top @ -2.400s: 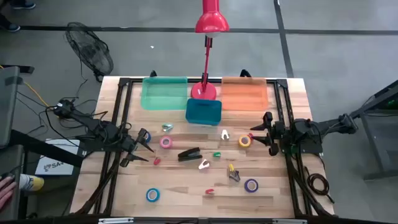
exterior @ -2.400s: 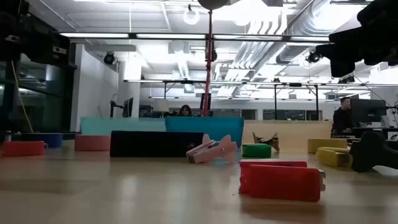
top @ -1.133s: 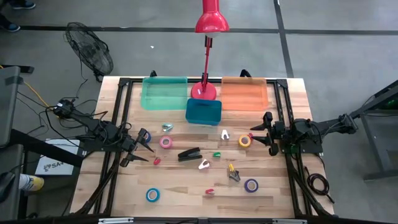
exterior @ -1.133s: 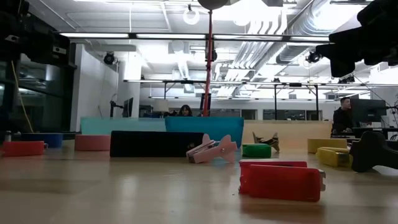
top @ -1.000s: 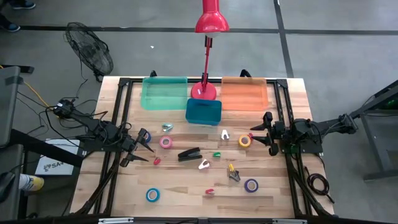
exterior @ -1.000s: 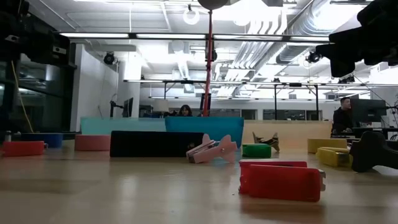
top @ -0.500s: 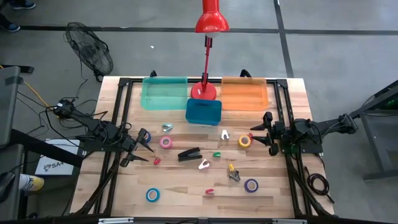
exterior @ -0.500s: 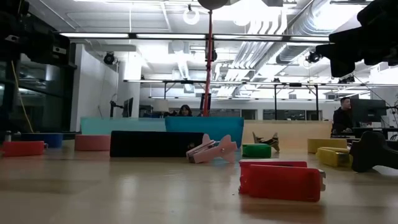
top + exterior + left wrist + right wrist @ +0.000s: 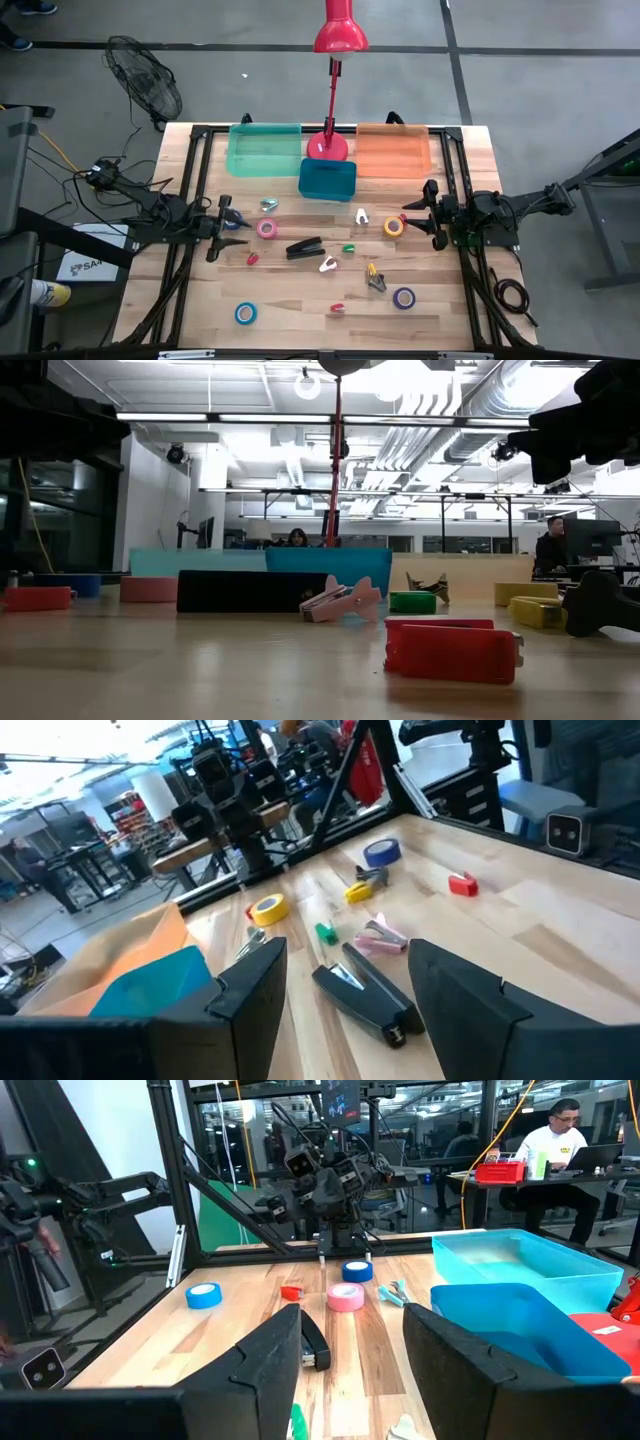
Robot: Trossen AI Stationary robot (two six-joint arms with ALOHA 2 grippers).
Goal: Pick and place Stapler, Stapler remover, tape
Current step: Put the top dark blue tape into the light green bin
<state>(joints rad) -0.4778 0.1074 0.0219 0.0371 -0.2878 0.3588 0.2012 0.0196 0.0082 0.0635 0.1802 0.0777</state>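
Note:
The black stapler (image 9: pixel 304 247) lies flat near the table's middle, also in the low view (image 9: pixel 252 590) and left wrist view (image 9: pixel 365 990). Tape rolls lie flat: pink (image 9: pixel 266 229), yellow (image 9: pixel 394 227), purple (image 9: pixel 404 297), blue (image 9: pixel 245 313), and another blue (image 9: pixel 233 218) by my left gripper. Small staple removers are scattered: red (image 9: pixel 252 259), pink-white (image 9: pixel 328 265), white (image 9: pixel 361 215), green (image 9: pixel 348 248). My left gripper (image 9: pixel 224 224) is open at the table's left, pointing right toward the stapler. My right gripper (image 9: pixel 426 214) is open at the table's right, beside the yellow roll.
A green bin (image 9: pixel 265 150), a blue bin (image 9: pixel 327 178) and an orange bin (image 9: pixel 393 150) stand along the far edge, with a red lamp (image 9: pixel 330 145) between them. Black frame rails run down both sides. People sit at desks beyond the table.
My left arm has swung a little toward the far edge and turned, so its gripper now points straight toward the table's right instead of slanting toward the near edge. The objects and my right arm have stayed still.

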